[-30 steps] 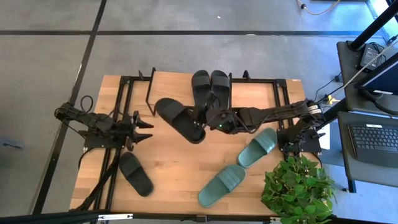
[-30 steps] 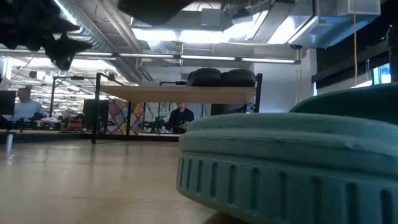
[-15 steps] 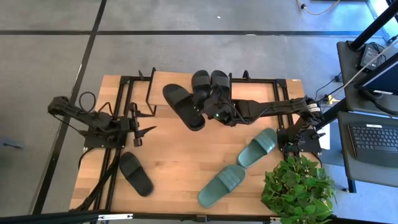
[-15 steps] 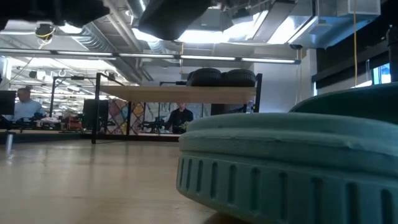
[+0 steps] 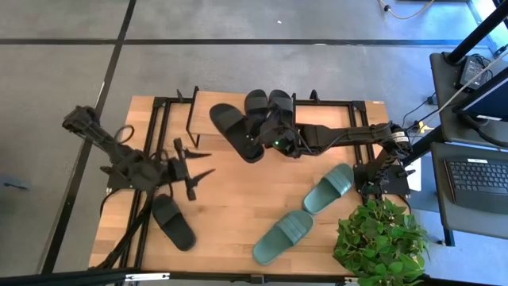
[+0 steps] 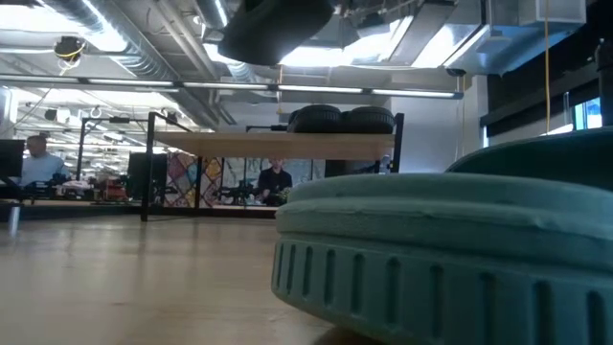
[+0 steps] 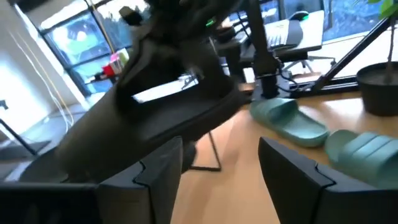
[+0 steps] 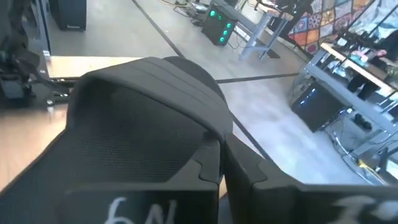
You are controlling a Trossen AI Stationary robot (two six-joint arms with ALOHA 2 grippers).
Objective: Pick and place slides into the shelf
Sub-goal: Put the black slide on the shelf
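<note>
My right gripper (image 5: 266,143) is shut on a black slide (image 5: 236,131), held in the air over the shelf's (image 5: 317,119) near left part. The same slide (image 6: 273,29) shows high up in the low view. Two black slides (image 5: 267,103) lie side by side on the shelf's plank top. Another black slide (image 5: 173,222) lies flat on the table near the left. Two green slides (image 5: 328,188) (image 5: 283,237) lie at the near right. My left gripper (image 5: 198,168) hovers open above the table's left part, with nothing between its fingers (image 7: 292,168). My right gripper pinches the black slide between its two fingers (image 8: 211,163) at the side edge, right beside the wide strap (image 8: 143,106). The fingers come roughly level from the table's right side. The slide is lifted clear and reaches out beyond the fingers toward the far left.
A potted plant (image 5: 381,238) stands at the near right corner. The shelf's black metal legs (image 5: 163,119) and frame rods run along the table's left side. One green slide (image 6: 450,249) lies right in front of the low camera. People sit far off in the room (image 6: 38,158).
My right gripper has carried the black slide toward the table's far edge, up to the shelf, and the slide has turned to lie more along the far-near line. My left gripper has risen, rolled, and shifted a little toward the near right.
</note>
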